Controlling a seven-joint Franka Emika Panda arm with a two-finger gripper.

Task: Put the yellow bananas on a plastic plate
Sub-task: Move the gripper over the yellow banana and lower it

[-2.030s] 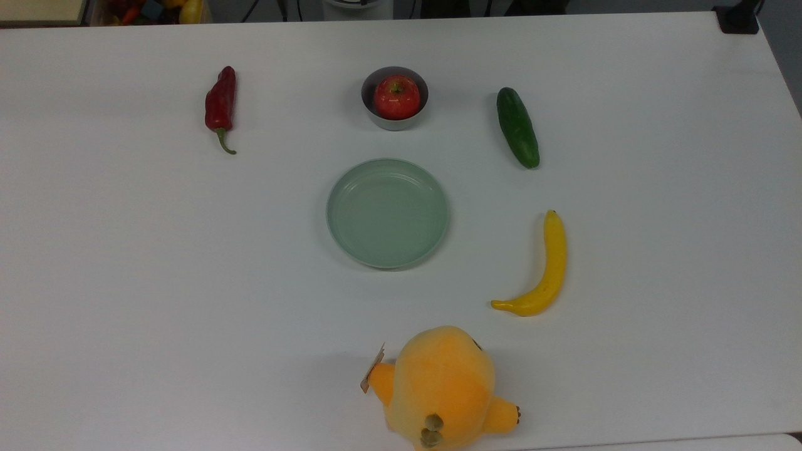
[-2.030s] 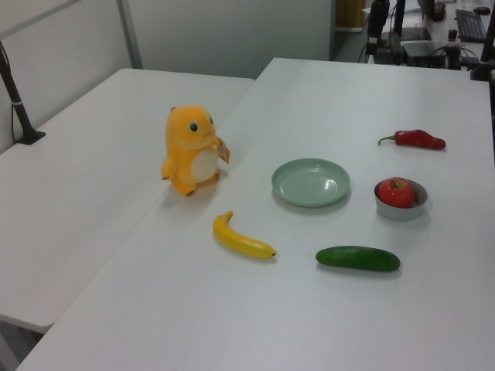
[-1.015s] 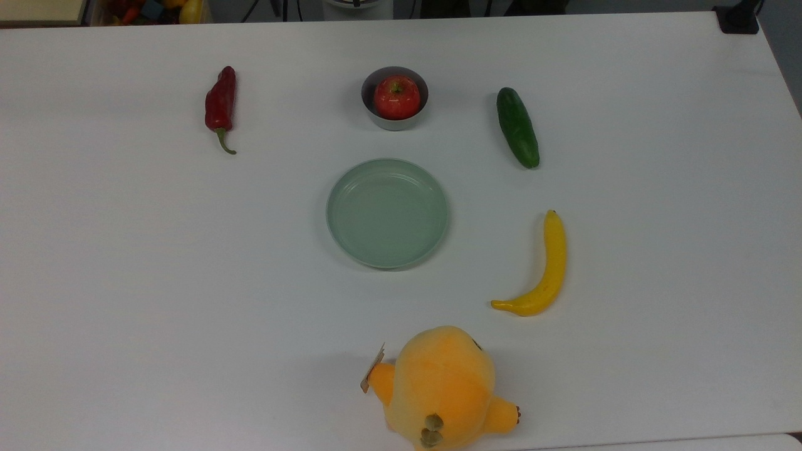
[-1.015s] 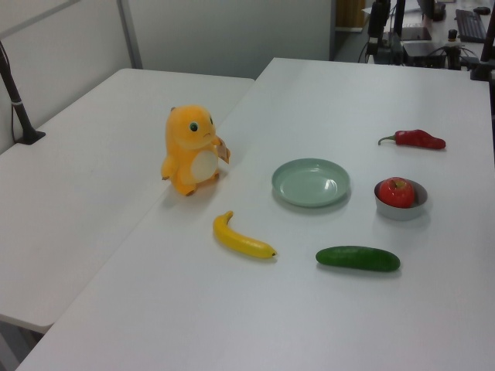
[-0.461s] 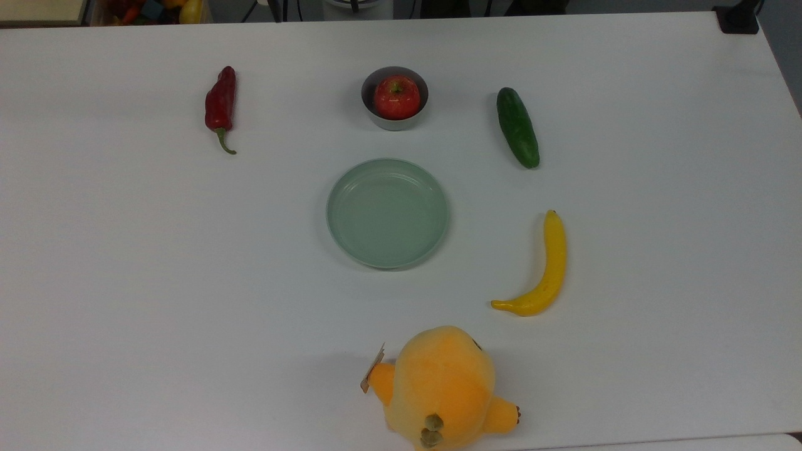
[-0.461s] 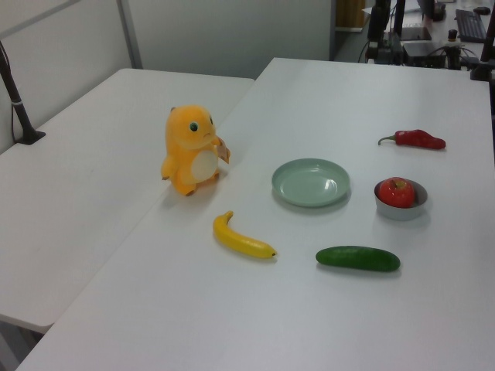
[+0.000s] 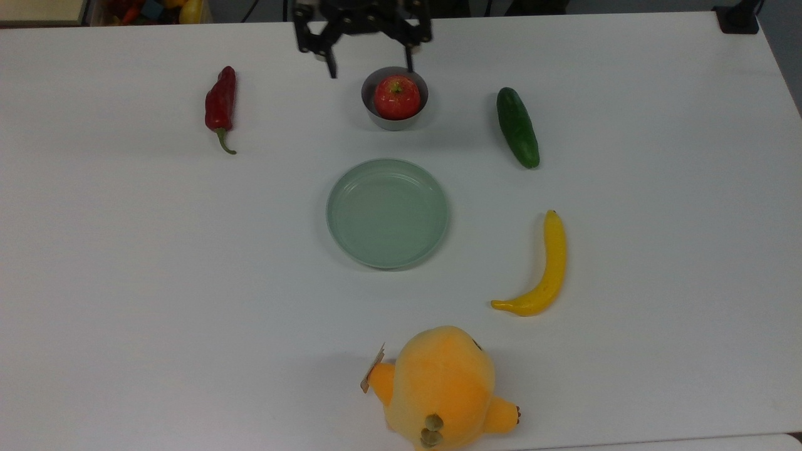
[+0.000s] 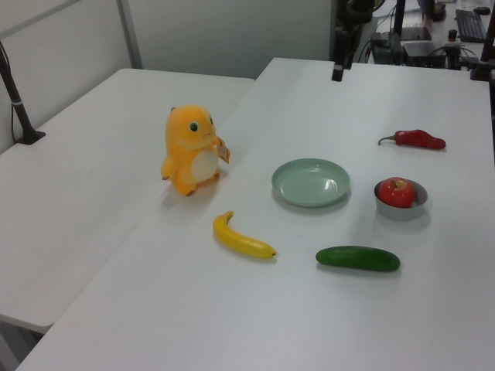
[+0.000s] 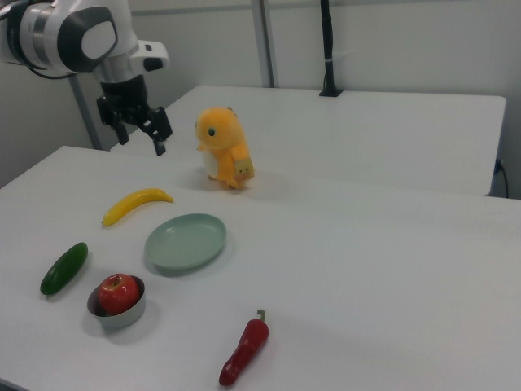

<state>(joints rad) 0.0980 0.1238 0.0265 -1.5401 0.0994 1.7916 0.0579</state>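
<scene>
White tabletop (image 7: pixel 156 282) carries everything. Largest is the orange-yellow plush toy (image 7: pixel 438 385) at the top view's near edge, then the round pale mint-green plastic plate (image 7: pixel 387 213) at centre, bare. Right of it in the top view, well apart, lies the long curved yellow banana (image 7: pixel 544 269) (flat on the table). Beyond are a dark green cucumber (image 7: pixel 517 127), a red chilli pepper (image 7: pixel 220 103) and a small grey bowl (image 7: pixel 394 121) holding a red apple (image 7: pixel 396 97). Over the far edge hangs the black two-finger gripper (image 7: pixel 369 67), jaws spread wide, holding nothing.

Bright, even overhead light, soft faint shadows, no glare.
</scene>
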